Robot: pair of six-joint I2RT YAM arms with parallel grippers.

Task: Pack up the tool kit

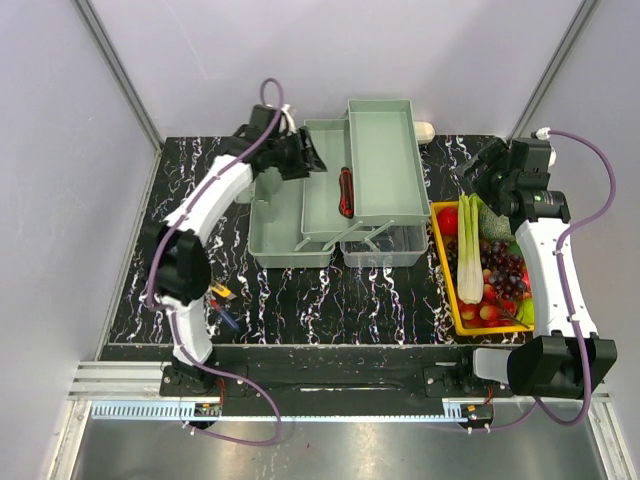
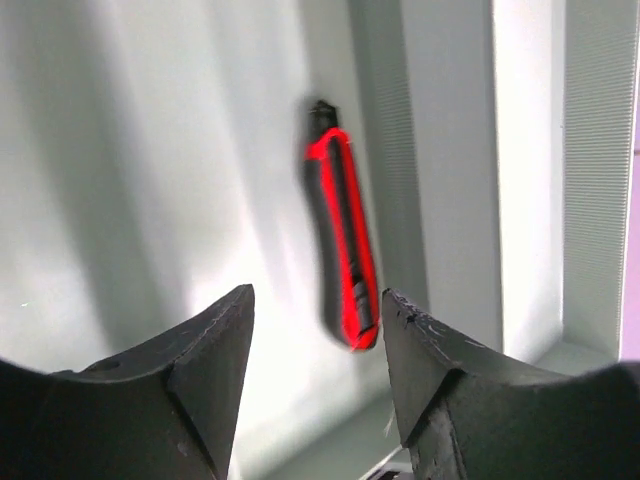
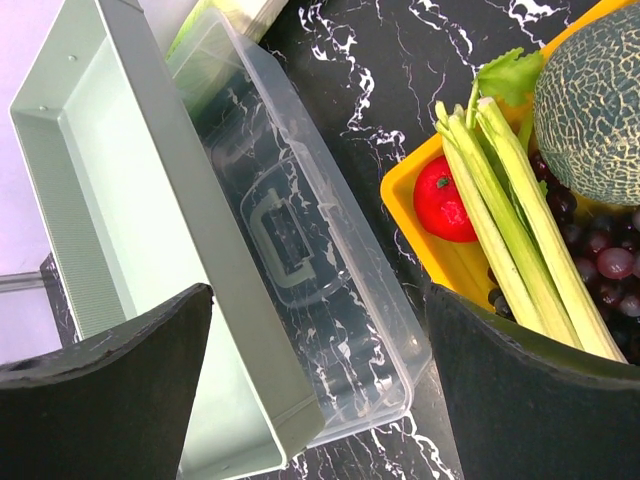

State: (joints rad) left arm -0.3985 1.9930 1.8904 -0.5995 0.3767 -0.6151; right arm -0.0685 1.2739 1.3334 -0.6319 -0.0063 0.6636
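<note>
- The tool kit (image 1: 385, 150) is sitting open in the middle of the table (image 1: 330, 300), its pale green trays fanned out. A red-and-black tool (image 2: 343, 240) is lying loose on one tray floor, close beside the wall of the next tray.
- The left gripper (image 1: 303, 158) is hovering over that tray with its jaws standing apart and nothing between them. A careless sideways move could be knocking the tool askew with a fingertip.
- Folding the trays shut looks risky to me. A loose tool could be sliding toward a hinge or rim and jamming the stack.
- A few small tools (image 1: 222, 300) are lying on the table by the left arm's lower links — a swing of that arm could be sweeping them out of reach.
- The right gripper (image 3: 318, 295) is spread wide and empty, hanging between the kit and the yellow tray (image 1: 447, 290). A reach from there could be clipping the celery (image 3: 510, 220) or nudging the clear lid (image 3: 290, 240).
- Only the top view is showing the stray tools and both arms together.
- The left wrist and top views are showing the tool's red edging and how it lies on the tray floor.
- Only the right wrist view is showing the lid's handle and the produce up close.
</note>
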